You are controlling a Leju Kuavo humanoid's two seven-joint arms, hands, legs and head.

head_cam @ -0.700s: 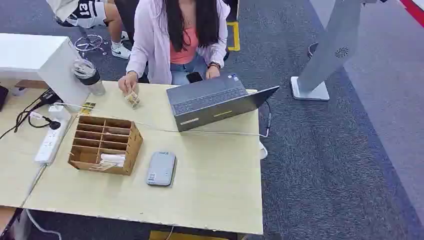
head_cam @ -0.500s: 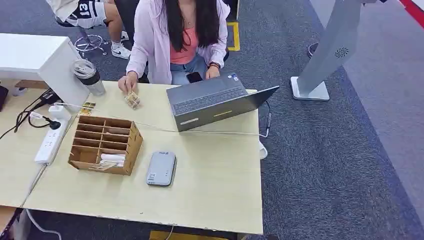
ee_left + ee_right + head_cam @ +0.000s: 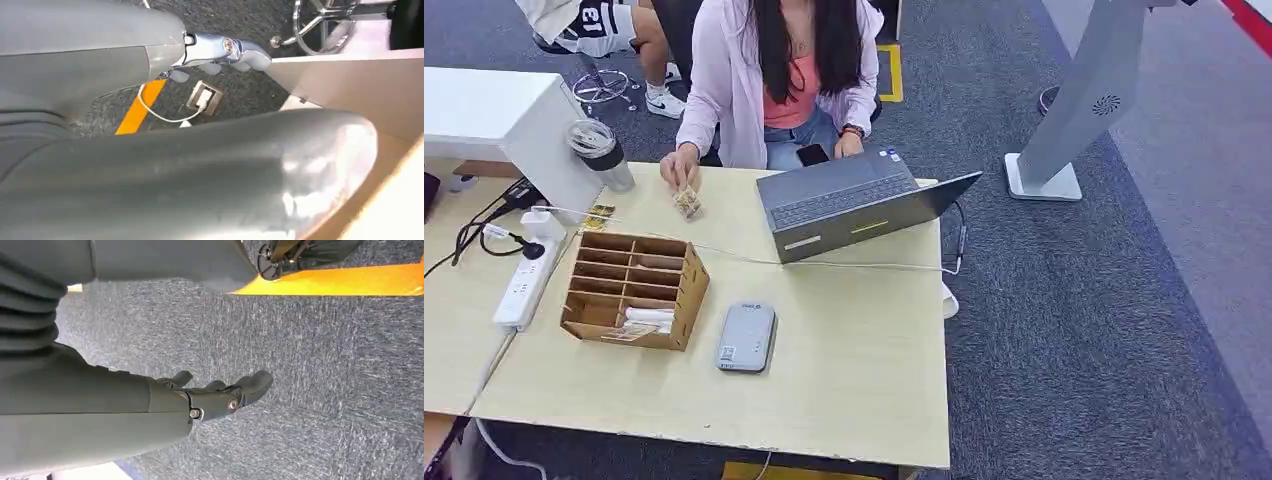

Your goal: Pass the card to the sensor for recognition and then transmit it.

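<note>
A wooden slotted organizer [image 3: 632, 287] stands on the light wood table [image 3: 854, 380], left of centre. White cards [image 3: 650, 318] lie in its lowest front slot. Just right of it a flat grey sensor [image 3: 746, 337] lies on the tabletop. My left hand [image 3: 200, 160] hangs beside the table edge above dark carpet, its fingers [image 3: 225, 49] stretched out and holding nothing. Over grey carpet, my right hand [image 3: 200, 400] hangs with fingers [image 3: 250, 385] extended and nothing in them.
A person sits at the far side behind an open laptop [image 3: 849, 205], one hand on a small object [image 3: 687, 201]. A lidded cup [image 3: 602, 152], a power strip [image 3: 524, 280] with cables and a white box [image 3: 494, 110] stand at the left. A grey stand [image 3: 1074, 110] rises at the right.
</note>
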